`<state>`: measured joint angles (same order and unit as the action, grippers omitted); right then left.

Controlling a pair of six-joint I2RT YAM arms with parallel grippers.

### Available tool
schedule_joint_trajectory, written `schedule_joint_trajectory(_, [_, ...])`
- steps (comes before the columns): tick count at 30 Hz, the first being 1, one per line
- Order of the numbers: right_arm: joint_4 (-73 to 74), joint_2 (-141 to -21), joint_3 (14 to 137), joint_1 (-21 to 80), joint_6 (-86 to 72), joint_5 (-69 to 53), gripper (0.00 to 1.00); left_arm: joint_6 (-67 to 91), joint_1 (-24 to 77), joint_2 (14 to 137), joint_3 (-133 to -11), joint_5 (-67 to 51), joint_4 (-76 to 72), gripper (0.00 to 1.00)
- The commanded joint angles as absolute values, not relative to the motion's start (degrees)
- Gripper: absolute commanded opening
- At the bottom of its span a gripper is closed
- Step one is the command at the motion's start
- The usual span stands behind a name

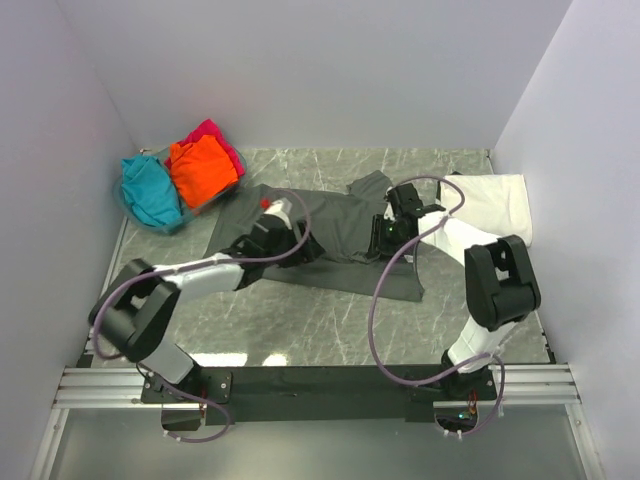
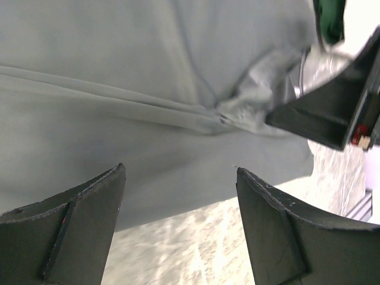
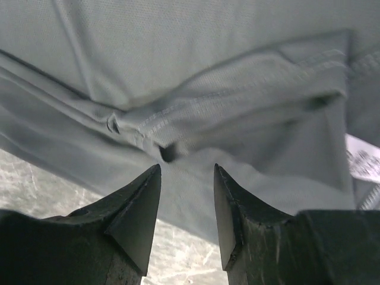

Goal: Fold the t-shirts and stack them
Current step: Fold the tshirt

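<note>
Tools on a grey shirt [image 1: 330,225] spread across the middle of the table [image 1: 300,330].

Left tool [image 2: 178,169] stands wide, nothing between its fingers, over the shirt's near edge where cloth meets table. Right tool [image 3: 187,167] is narrow, fingers slightly apart and gripping nothing, tips just short of a bunched, stitched fold; a white label [image 3: 365,160] shows at the right of its view. A white shirt [image 1: 495,200] lies at the table's right rear. Orange [image 1: 197,170], magenta [image 1: 215,133] and teal [image 1: 150,190] shirts sit heaped together at the left rear corner, apart from the grey one.
</note>
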<state>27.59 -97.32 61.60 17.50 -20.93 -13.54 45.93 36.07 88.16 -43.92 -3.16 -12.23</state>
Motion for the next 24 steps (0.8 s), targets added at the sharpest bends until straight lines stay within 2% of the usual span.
schedule_joint_trajectory(1, [24.79,-98.35,65.13,18.46,-20.57,-15.82,0.48,47.11,39.28,91.66,-48.07,-2.28,-16.61,0.81])
schedule_joint_trajectory(10, [22.24,-102.92,65.83,19.07,-20.13,-18.10,0.49,47.90,42.10,97.03,-48.17,-2.99,-18.02,0.81])
schedule_joint_trajectory(24, [21.80,-107.22,71.89,20.48,-21.53,-22.24,0.47,53.17,43.95,95.98,-36.04,-1.67,-22.41,0.81])
